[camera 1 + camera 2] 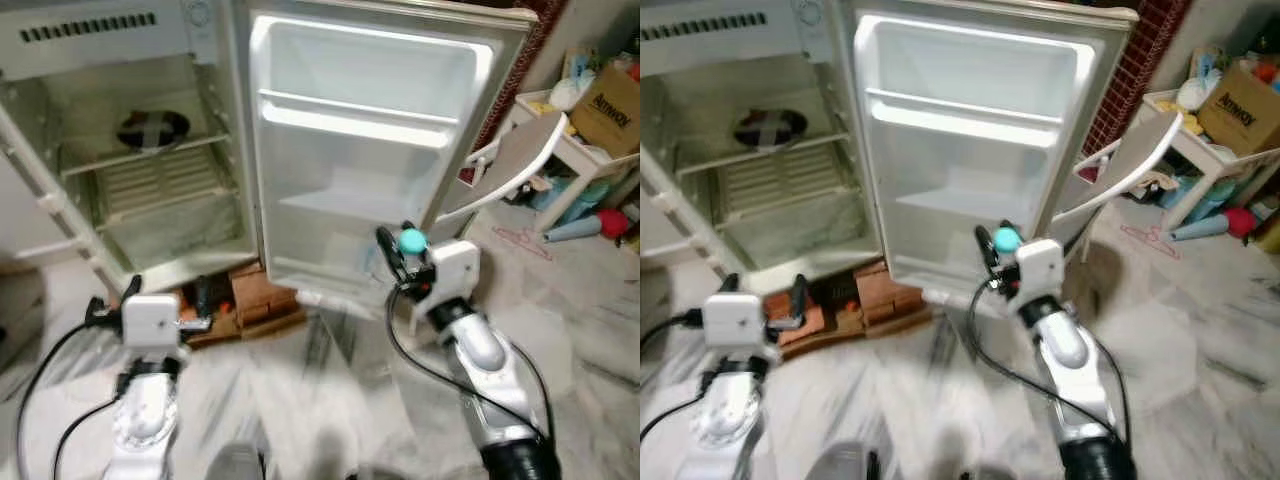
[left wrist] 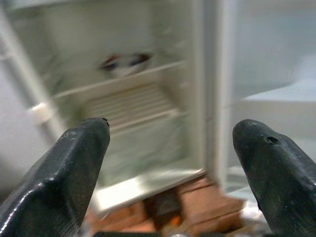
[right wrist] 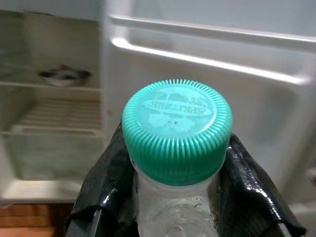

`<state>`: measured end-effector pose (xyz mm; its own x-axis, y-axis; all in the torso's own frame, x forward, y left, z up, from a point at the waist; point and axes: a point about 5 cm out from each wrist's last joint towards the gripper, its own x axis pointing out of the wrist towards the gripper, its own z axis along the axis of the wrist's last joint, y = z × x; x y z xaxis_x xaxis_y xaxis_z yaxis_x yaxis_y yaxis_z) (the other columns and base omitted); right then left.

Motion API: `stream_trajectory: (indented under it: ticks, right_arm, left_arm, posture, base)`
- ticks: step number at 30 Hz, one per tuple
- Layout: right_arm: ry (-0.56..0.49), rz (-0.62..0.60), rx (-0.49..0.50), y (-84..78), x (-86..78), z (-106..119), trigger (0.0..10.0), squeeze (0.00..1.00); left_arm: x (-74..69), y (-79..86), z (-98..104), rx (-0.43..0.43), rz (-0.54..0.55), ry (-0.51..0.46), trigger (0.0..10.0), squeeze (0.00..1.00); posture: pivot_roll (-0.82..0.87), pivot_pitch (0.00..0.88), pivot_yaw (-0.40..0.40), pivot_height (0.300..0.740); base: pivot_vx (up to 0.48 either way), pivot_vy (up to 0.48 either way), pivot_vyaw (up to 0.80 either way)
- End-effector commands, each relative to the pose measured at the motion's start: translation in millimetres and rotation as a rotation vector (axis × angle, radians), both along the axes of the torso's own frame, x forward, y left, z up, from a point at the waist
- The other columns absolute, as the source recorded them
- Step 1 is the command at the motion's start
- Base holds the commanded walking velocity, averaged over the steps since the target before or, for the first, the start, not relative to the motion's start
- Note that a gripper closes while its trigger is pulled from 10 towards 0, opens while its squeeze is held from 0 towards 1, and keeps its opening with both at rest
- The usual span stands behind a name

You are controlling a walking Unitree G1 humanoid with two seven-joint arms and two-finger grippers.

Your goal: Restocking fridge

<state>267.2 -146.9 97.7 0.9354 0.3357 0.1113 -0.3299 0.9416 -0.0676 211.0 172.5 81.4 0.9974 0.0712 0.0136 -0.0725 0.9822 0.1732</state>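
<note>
We're mid-carry: right gripper (image 1: 398, 252) clamps a green-capped bottle (image 3: 176, 148) just before the open fridge door (image 1: 365, 150), left gripper (image 2: 173, 148) wide & empty; next, probably lift it onto a door shelf (image 1: 358, 124).

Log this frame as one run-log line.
fridge: open, door shelves bare | right gripper: shut on bottle, green cap, before door | left gripper: open, facing fridge | bowl: on shelf
</note>
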Motion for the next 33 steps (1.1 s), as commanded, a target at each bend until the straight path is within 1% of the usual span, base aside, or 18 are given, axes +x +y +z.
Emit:
stream_trajectory:
  ticks: [1, 3, 5, 10, 16, 27, 33]
  right_arm:
    - [-0.042, -0.003, -0.007, 1.4, 0.4, 8.8, 10.0, 0.0]
    - [-0.045, 0.002, -0.01, 4.4, 0.6, 9.6, 10.0, 0.0]
    - [-0.051, 0.008, -0.018, 5.7, 1.0, 10.3, 10.0, 0.0]
    - [-0.062, 0.003, -0.005, 5.9, 4.9, 13.7, 10.0, 0.0]
    - [-0.072, -0.006, -0.001, 4.2, 10.9, 17.8, 10.0, 0.0]
    - [-0.075, 0.002, 0.001, 6.1, 12.2, 18.4, 10.0, 0.0]
    - [-0.064, 0.009, 0.002, 6.1, 11.8, 16.7, 10.0, 0.0]
  left_arm:
    - [-4.2, 1.4, -1.9, 0.006, -0.011, 0.02, 10.0, 0.0]
    - [-4.2, 1.3, -2.1, 0.003, -0.024, 0.03, 10.0, 0.0]
    - [-3.7, 1.2, -1.9, 0.001, -0.032, 0.029, 10.0, 0.0]
    - [1.3, 2.6, 0.5, -0.003, -0.033, 0.023, 10.0, 0.0]
    - [2.3, 3.1, -1.1, -0.006, -0.032, 0.029, 10.0, 0.0]
    - [2.4, 3.6, -2.3, -0.015, -0.028, 0.034, 10.0, 0.0]
    - [2.4, 1.8, -3.0, -0.026, -0.022, 0.037, 10.0, 0.0]
  posture:
    - [0.11, 0.05, -0.058, 0.74]
    - [0.11, 0.049, -0.055, 0.74]
    - [0.11, 0.048, -0.055, 0.74]
    - [0.11, 0.046, -0.052, 0.74]
    - [0.11, 0.044, -0.053, 0.74]
    - [0.12, 0.045, -0.053, 0.74]
    - [0.11, 0.049, -0.054, 0.74]
  base:
    - [0.0, 0.0, 0.0]
    - [0.0, 0.0, 0.0]
    - [0.0, 0.0, 0.8]
    - [0.343, 0.0, 0.71]
    - [0.41, 0.0, 0.0]
    - [0.416, 0.0, 0.0]
    - [0.053, 0.0, 0.0]
